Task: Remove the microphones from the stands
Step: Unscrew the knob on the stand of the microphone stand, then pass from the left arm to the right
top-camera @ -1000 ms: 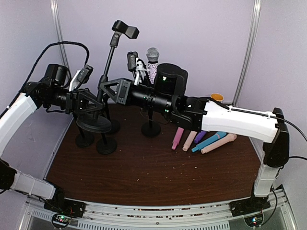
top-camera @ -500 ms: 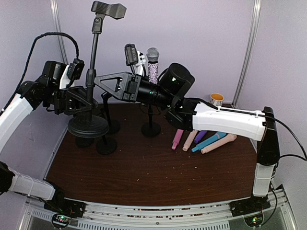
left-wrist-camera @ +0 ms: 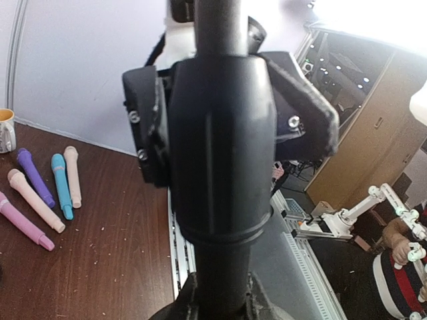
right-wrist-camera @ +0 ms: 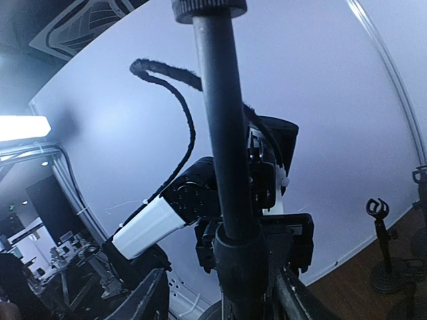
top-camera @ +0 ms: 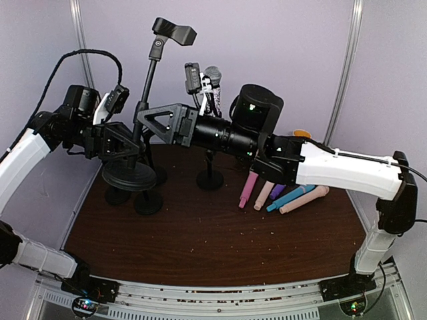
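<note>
While the left end effector [top-camera: 128, 142] clenches the black metal stand [top-camera: 149, 80], the released right end effector [top-camera: 143, 122] straddles its pole; the upright glittery silver microphone [top-camera: 212, 77] lies just far-right.

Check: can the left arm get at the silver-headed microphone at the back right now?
Probably not. The left gripper is shut on the stand it holds up, and the right arm stretches across the way to the microphone.

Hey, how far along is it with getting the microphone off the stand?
Not done yet. The clip on the held stand is empty; loose microphones lie on the table. In hand: left pincer clamps that stand, right pincer open around it. Left: a sparkly microphone sits in the back stand.
</note>
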Controlling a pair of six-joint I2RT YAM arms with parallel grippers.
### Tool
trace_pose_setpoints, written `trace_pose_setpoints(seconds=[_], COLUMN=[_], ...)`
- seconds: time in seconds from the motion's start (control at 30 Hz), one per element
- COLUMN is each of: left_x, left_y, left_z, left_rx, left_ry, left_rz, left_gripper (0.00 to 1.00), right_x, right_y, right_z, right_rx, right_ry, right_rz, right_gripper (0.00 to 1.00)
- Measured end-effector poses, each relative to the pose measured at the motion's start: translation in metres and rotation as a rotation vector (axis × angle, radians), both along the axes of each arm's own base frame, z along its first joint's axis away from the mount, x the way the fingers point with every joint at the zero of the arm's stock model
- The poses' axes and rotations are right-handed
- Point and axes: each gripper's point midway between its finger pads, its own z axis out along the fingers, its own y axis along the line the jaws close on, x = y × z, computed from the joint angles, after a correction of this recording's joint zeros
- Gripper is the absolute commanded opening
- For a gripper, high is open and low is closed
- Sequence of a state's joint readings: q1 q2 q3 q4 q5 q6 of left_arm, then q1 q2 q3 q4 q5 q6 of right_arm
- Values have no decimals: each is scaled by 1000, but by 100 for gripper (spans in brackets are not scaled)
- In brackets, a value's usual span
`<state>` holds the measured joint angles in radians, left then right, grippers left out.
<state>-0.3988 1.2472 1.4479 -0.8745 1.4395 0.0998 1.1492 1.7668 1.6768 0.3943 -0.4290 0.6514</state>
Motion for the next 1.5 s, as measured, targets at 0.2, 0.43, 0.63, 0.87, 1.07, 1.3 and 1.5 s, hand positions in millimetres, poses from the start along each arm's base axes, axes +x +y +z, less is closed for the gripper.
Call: trace_pose_setpoints(seconds=[0.2, 0.43, 0.63, 0.87, 1.07, 1.3, 1.5], left_x=[7, 12, 14, 12, 10, 7, 2], left_y=[-1, -2, -3, -2, -1, -1, 1], left_z=[-2, -4, -8, -4, -3, -1, 0], left_rx=[19, 32, 42, 31, 28, 17, 12], left_ry=[-28, -42, -42, -62, -66, -69, -52], left_rz=[42, 66, 78, 77, 75, 61, 45], left_gripper=[0, 0, 0, 0, 0, 0, 0], right_x=[7, 11, 7, 5, 6, 5, 8], right_y=[-3, -3, -1, 4, 10, 18, 20], right_z=[0, -13, -3, 5, 5, 9, 10], right_rx=[-119, -190, -179, -171, -168, -146, -111], right_ry=[-9, -16, -53, -75, -80, -82, -61], right_rz=[-214, -273, -270, -257, -240, -200, -139], right_gripper=[56, 53, 48, 44, 43, 37, 0])
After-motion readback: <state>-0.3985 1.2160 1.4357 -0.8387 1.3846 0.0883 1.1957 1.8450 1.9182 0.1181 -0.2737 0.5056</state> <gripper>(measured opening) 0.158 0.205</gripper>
